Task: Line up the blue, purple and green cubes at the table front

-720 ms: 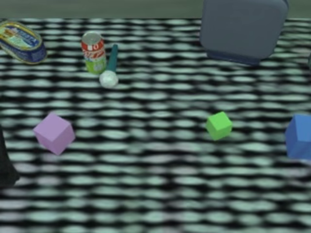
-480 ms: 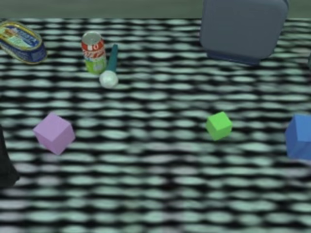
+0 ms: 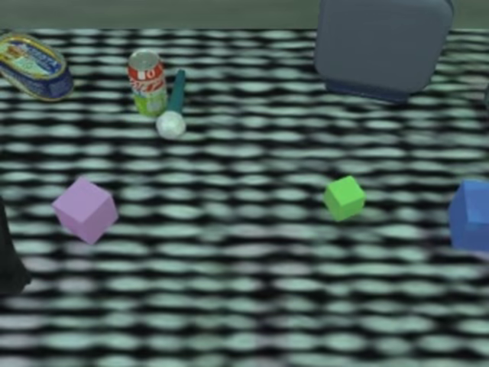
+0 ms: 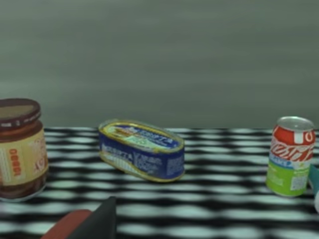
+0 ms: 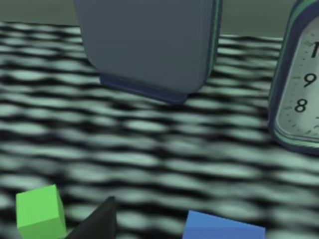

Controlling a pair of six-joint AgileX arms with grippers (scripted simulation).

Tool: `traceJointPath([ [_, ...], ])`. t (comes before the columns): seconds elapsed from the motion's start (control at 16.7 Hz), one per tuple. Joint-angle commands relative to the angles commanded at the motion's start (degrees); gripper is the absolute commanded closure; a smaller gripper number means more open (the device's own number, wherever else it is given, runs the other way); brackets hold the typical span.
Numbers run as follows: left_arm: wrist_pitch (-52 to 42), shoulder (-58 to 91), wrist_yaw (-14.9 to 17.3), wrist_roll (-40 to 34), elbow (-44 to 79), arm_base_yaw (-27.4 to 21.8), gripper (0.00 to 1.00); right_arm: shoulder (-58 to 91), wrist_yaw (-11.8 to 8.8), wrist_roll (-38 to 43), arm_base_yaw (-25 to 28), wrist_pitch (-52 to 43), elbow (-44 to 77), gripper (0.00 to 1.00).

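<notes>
The table (image 3: 229, 306) carried a black and mint-green striped pattern. The purple cube (image 3: 85, 209) sat toward the left, the green cube (image 3: 344, 197) right of centre, and the blue cube (image 3: 471, 215) at the right edge, all well apart. The left arm (image 3: 9, 264) stood at the left edge. Neither pincer's opening could be determined.

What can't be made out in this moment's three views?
- Blue cube: cut by the top view's right edge, and by the right wrist view's lower edge.
- Left arm: only a dark sliver at the top view's left edge; gripper only partly seen, at the left wrist view's lower edge.
- Right arm: absent from the top view.
- Clock: cropped in the right wrist view.
</notes>
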Motion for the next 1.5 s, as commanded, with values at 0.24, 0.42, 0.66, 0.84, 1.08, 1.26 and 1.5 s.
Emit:
traceJointPath([
  [0.24, 0.00, 0.00, 0.00, 0.00, 0.00, 0.00, 0.00, 26.86, 0.18, 0.46, 5.11, -13.97, 21.03, 0.00],
  [0.42, 0.00, 0.00, 0.00, 0.00, 0.00, 0.00, 0.00, 47.10, 0.27, 0.82, 8.99, -24.56, 36.34, 0.00],
  [0.66, 0.00, 0.00, 0.00, 0.00, 0.00, 0.00, 0.00, 69.46, 0.29, 1.33, 13.69, -37.00, 54.39, 0.00],
  [0.84, 0.00, 0.00, 0.00, 0.00, 0.00, 0.00, 0.00, 81.96, 0.26, 1.68, 16.53, -44.19, 65.68, 0.00],
  [1.08, 0.00, 0.00, 0.00, 0.00, 0.00, 0.00, 0.00, 92.84, 0.22, 1.98, 18.95, -49.95, 76.31, 0.00],
  [1.26, 0.00, 0.00, 0.00, 0.00, 0.00, 0.00, 0.00, 95.16, 0.21, 2.05, 19.51, -51.17, 78.56, 0.00],
  [1.5, 0.00, 0.00, 0.00, 0.00, 0.00, 0.00, 0.00, 95.05, 0.20, 2.04, 19.20, -51.05, 78.41, 0.00],
])
